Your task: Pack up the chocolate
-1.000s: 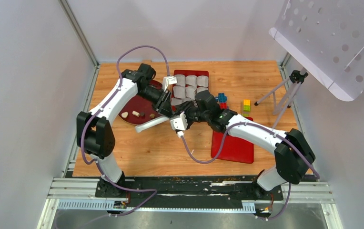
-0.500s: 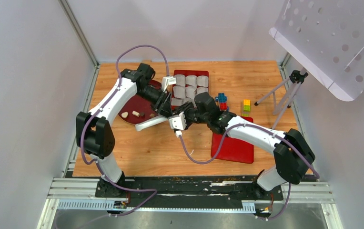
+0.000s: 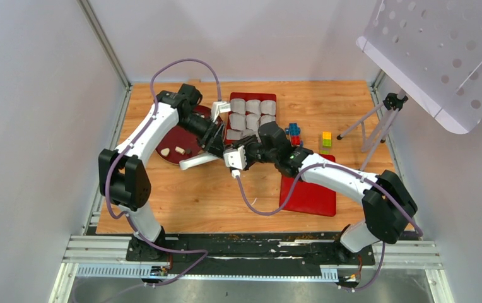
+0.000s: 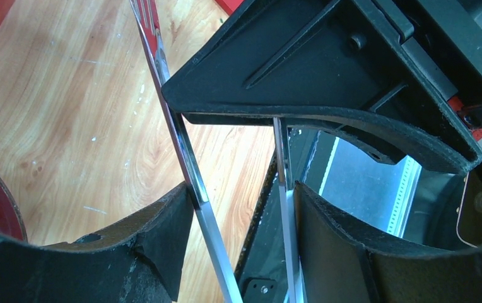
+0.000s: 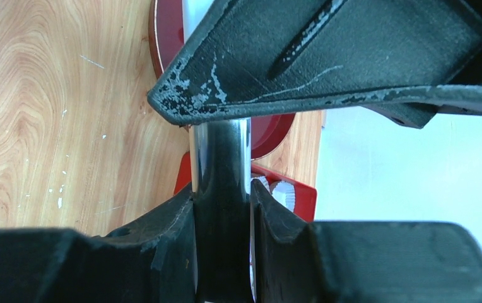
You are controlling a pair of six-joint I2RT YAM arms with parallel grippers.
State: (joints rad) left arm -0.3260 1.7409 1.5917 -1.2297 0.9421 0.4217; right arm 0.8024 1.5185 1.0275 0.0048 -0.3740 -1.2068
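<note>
Right fingers [image 5: 163, 252] clench the tongs [image 4: 179, 145]; left fingers [image 4: 131, 252] are part open around both blades. Chocolate [image 3: 179, 150] lies on the plate [image 3: 172, 140], apart to their left.

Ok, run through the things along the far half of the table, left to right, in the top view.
Dark red plate, red tray of paper cups, blue and red blocks, yellow and green block, tripod.
</note>
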